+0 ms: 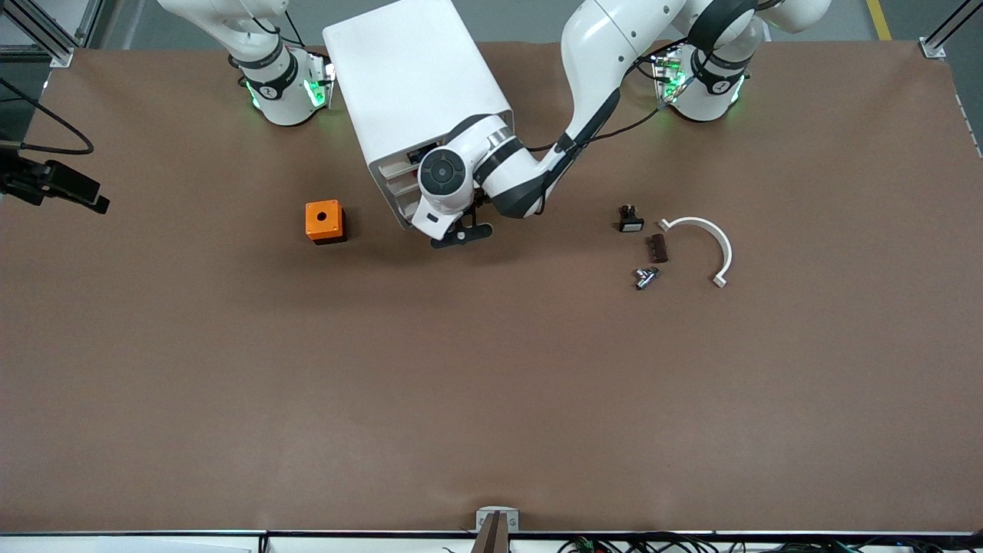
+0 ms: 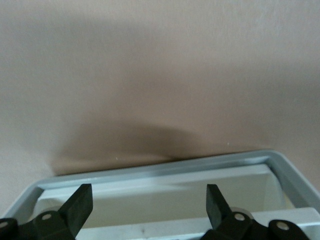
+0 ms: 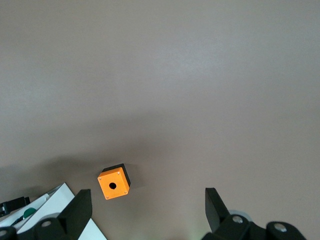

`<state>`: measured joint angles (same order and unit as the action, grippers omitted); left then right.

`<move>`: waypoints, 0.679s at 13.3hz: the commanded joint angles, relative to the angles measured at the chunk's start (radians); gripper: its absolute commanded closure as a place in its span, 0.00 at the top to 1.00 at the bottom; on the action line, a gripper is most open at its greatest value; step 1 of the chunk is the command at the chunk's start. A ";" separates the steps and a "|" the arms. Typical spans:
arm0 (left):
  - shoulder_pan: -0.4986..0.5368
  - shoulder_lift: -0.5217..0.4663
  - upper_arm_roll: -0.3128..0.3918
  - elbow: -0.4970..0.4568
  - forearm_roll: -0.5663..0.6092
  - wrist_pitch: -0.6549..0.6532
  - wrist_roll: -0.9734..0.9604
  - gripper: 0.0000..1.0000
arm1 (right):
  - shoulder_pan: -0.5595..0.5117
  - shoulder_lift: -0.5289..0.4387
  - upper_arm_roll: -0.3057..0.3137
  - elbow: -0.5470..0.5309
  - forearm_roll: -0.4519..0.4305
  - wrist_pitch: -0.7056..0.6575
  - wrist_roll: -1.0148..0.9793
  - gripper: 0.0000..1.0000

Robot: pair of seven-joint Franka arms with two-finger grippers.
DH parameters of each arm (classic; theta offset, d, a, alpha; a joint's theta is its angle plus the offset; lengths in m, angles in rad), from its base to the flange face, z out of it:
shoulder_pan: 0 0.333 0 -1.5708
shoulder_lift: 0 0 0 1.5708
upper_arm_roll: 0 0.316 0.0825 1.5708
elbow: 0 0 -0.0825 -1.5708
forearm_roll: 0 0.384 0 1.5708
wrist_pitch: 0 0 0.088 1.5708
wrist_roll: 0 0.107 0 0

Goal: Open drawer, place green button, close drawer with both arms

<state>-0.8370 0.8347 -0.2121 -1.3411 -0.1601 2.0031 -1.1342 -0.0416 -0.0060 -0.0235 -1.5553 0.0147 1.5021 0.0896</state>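
The tall white cabinet (image 1: 415,84) stands between the arms' bases. The left arm reaches across to its front, and its hand hides most of the drawer fronts there. My left gripper (image 1: 461,234) is open and empty. In the left wrist view the left gripper (image 2: 148,207) is at the cabinet's front, with the grey frame and white drawer fronts in view. My right gripper (image 3: 147,205) is open and empty, high above the table near the orange cube (image 3: 114,182). A small green spot (image 3: 28,212) shows by the cabinet's edge; I cannot tell whether it is the button.
The orange cube with a round hole (image 1: 324,221) stands beside the cabinet toward the right arm's end. Toward the left arm's end lie a small black part with a white face (image 1: 630,220), a brown part (image 1: 658,247), a metal part (image 1: 645,276) and a white arc (image 1: 703,242).
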 commanded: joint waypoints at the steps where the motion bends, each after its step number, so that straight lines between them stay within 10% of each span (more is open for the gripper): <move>1: -0.013 -0.008 -0.018 -0.021 -0.026 -0.007 -0.033 1.00 | -0.023 -0.049 0.020 -0.060 -0.005 0.026 -0.010 1.00; 9: 0.152 -0.057 -0.004 -0.013 0.008 -0.018 -0.035 1.00 | -0.015 -0.043 0.016 -0.052 -0.004 0.021 -0.011 1.00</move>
<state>-0.7811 0.8268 -0.2106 -1.3404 -0.1626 2.0053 -1.1736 -0.0416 -0.0256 -0.0175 -1.5876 0.0147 1.5177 0.0896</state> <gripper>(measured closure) 0.000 0.000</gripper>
